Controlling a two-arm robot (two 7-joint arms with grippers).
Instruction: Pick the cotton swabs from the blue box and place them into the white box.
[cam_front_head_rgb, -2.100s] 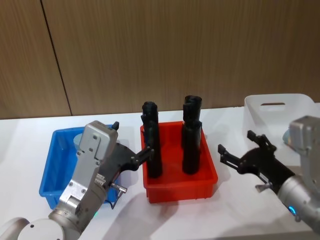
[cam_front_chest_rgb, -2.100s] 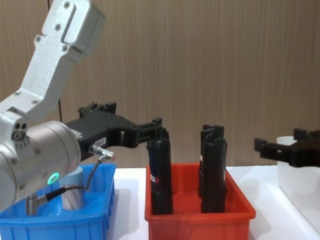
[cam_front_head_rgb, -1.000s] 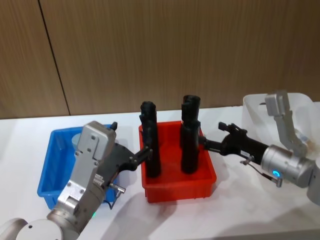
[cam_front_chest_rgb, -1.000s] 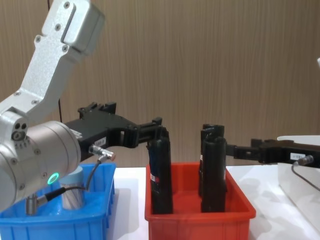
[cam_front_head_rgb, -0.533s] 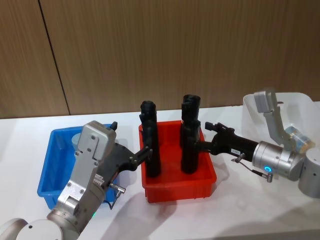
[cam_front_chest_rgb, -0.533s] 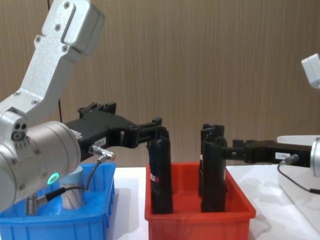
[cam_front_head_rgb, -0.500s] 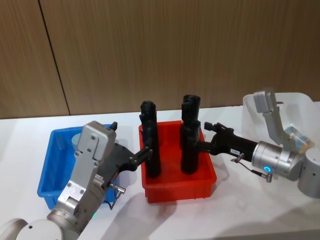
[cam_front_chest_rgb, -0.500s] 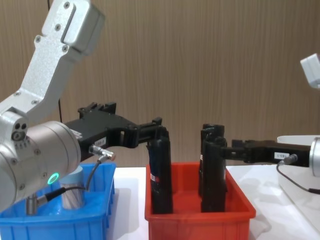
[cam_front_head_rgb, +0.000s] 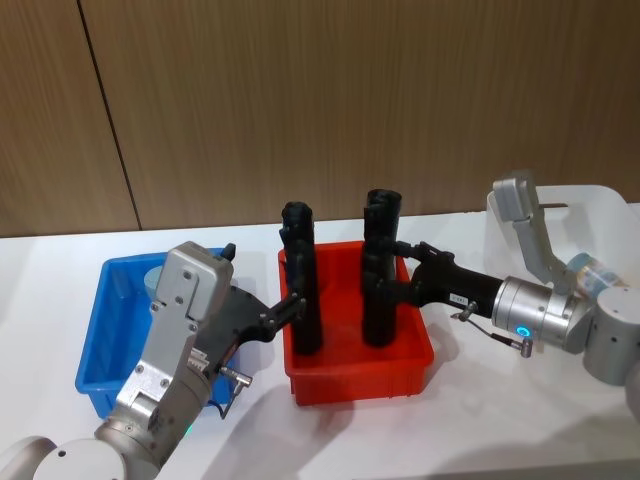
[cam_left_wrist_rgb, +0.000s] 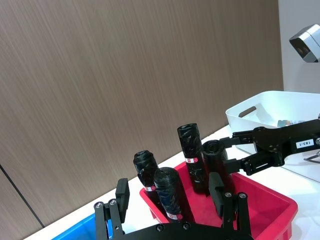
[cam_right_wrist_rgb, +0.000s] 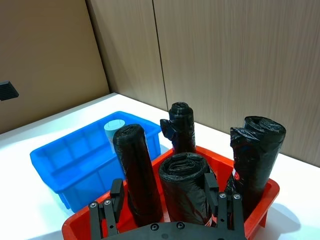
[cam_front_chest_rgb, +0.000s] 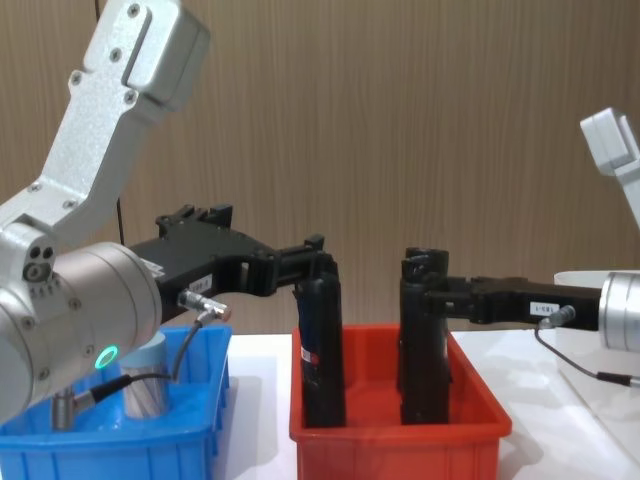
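The cotton swabs are a small tub with a pale lid standing in the back of the blue box, mostly hidden behind my left arm; the chest view shows the tub upright. The white box stands at the far right. My left gripper hovers open over the gap between the blue box and the red bin, its fingertips at the left black roll. My right gripper reaches in from the right, open, with its fingers on either side of the front right black roll.
A red bin with four upright black rolls sits in the middle between the two boxes. A small pale tub-like thing lies inside the white box. A wooden wall stands behind the table; bare white tabletop lies in front.
My right gripper has swung left from near the white box to the red bin, and its fingers now straddle the front right roll. The left arm has not moved.
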